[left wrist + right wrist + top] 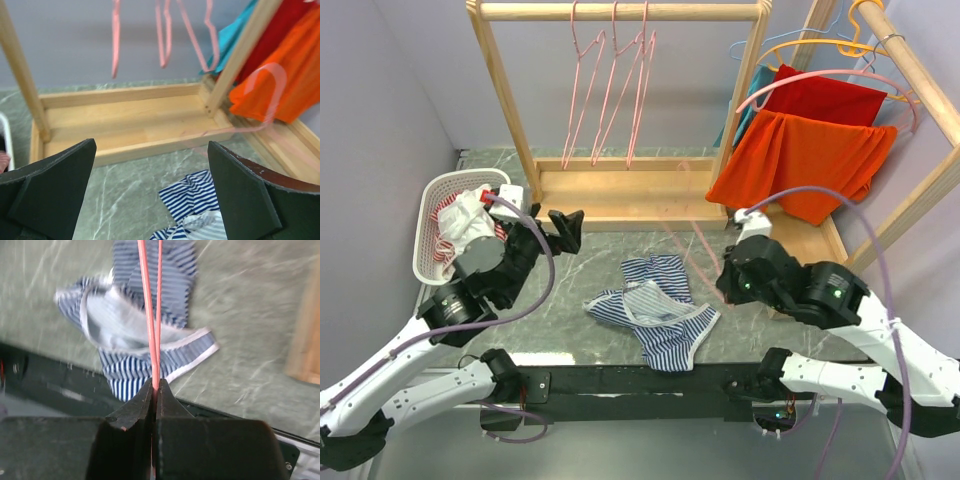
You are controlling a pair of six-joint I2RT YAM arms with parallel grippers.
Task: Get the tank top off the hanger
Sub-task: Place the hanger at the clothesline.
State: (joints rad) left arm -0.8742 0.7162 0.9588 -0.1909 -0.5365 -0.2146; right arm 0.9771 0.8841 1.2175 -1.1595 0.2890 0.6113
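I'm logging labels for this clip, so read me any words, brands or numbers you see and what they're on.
No text can be read in any view: the striped tank top, the pink hanger and the basket show no legible print or labels.

Top external looks down from behind the arms; left wrist sits low, facing the wooden rack [130,120]; right wrist looks down, close, along the pink hanger [147,315]; all three share the striped tank top [122,376].

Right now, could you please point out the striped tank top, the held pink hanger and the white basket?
striped tank top [655,310], top external view, middle fabric
pink hanger [148,315], right wrist view, left wire
white basket [470,176], top external view, far rim
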